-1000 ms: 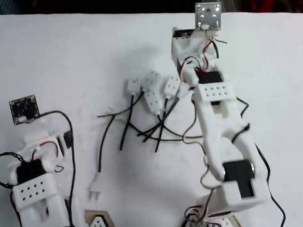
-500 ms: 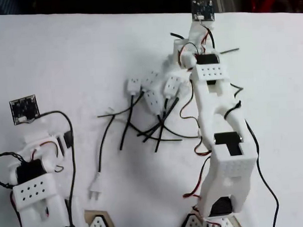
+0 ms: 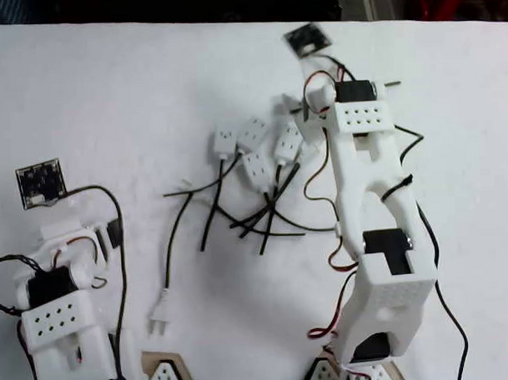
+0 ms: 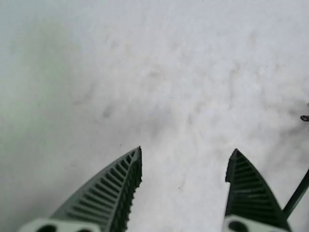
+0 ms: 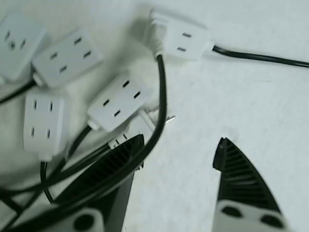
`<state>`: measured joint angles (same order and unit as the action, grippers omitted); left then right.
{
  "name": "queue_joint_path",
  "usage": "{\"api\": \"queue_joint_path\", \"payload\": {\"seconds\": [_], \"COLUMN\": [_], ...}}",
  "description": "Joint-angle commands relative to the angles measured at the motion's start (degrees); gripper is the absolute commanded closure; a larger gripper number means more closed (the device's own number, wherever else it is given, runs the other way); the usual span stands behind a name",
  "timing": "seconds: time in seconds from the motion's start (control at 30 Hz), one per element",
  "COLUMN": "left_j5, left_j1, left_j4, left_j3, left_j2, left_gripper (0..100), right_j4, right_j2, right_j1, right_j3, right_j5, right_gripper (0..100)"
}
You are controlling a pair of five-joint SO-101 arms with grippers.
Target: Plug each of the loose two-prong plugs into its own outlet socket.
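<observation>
- sockets [image 3: 256, 144] lie bunched in the middle of the table [image 3: 109, 95], cords [image 3: 271, 208] trailing toward the arms.
- right gripper [image 5: 181, 140] hangs over that bunch, jaws wide apart and holding nothing; a black cord [image 5: 161, 87] runs along one jaw.
- just beyond that jaw lies what looks like a two-prong plug [image 5: 145, 123], half hidden, prongs pointing across the gap between the jaws.
- another loose plug [image 3: 161, 314] lies nearer the left arm [image 3: 58, 318], prongs toward the arm bases, cord running away up the table.
- left gripper [image 4: 187, 151] hovers over bare table, jaws open and empty.
</observation>
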<state>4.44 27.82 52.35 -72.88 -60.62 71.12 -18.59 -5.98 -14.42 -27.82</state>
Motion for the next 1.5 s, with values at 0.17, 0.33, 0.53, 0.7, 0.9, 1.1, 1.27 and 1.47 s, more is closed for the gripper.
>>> {"api": "queue_joint_path", "payload": {"seconds": [0.17, 0.33, 0.53, 0.7, 0.9, 1.1, 1.27, 1.47], "left_j5": [0.62, 0.62, 0.62, 0.62, 0.62, 0.62, 0.62, 0.62], "left_j1": [0.22, 0.22, 0.22, 0.22, 0.22, 0.22, 0.22, 0.22], "left_j4": [-2.81, -5.19, -5.19, -5.27, -5.27, -5.27, -5.27, -5.27], "left_j3": [-0.88, -2.11, -2.11, -2.11, -2.20, -2.20, -2.20, -2.20], "left_j2": [-1.01, -1.01, -1.01, -1.01, -1.01, -1.01, -1.01, -1.01], "left_gripper": [72, 72, 72, 72, 72, 72, 72, 72], "right_j4": [4.09, 1.27, -3.03, -4.00, -5.49, 0.40, 9.98, 21.76], "right_j2": [-5.49, -9.89, -13.05, -16.57, -16.04, -11.03, -8.48, -6.20], "right_j1": [-0.75, -3.03, -3.21, -3.91, -4.18, -4.00, -4.62, -4.88], "right_j3": [-2.73, -3.16, -3.16, -3.25, -3.16, -2.64, -2.64, -2.73], "right_j5": [-20.84, -23.30, -23.30, -23.56, -23.12, -23.12, -23.12, -23.12], "right_gripper": [77.2, 75.2, 69.0, 73.4, 83.2, 93.6, 97.0, 97.1]}}
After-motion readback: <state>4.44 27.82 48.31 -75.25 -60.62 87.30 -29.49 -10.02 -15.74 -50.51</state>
